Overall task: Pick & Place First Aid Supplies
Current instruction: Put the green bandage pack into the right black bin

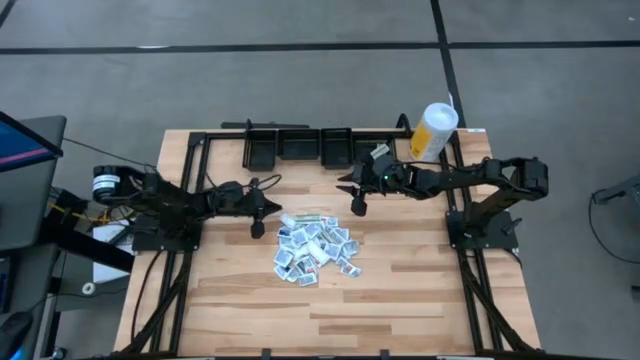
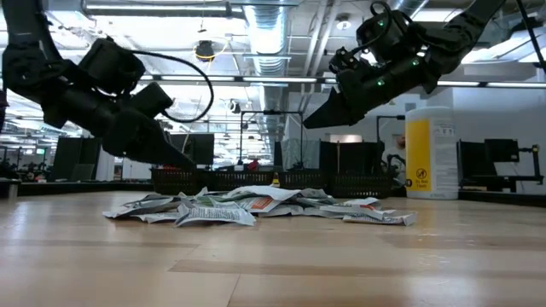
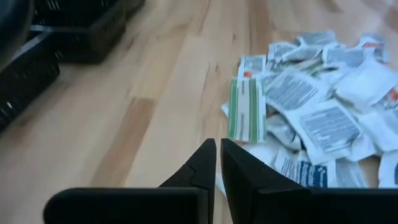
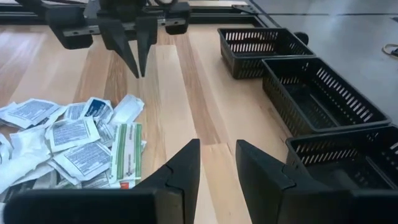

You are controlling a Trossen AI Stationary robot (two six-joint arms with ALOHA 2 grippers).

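The first aid supplies (image 1: 315, 250) lie in a loose heap of small white packets in the middle of the wooden table. A green-striped packet (image 3: 247, 109) rests flat at the heap's far-left edge. My left gripper (image 1: 258, 230) hovers just left of the heap, above the table, slanting down, its fingers (image 3: 208, 163) shut with nothing between them. My right gripper (image 1: 358, 207) hangs above the table just beyond the heap's far right side. It is open and empty, as the right wrist view (image 4: 217, 163) shows.
A row of black mesh baskets (image 1: 300, 148) stands along the far edge. A tall white-and-yellow canister (image 1: 435, 130) stands at the far right corner. Black frame rails (image 1: 185, 170) run along the table's sides. Bare wood (image 1: 330, 315) stretches toward the near edge.
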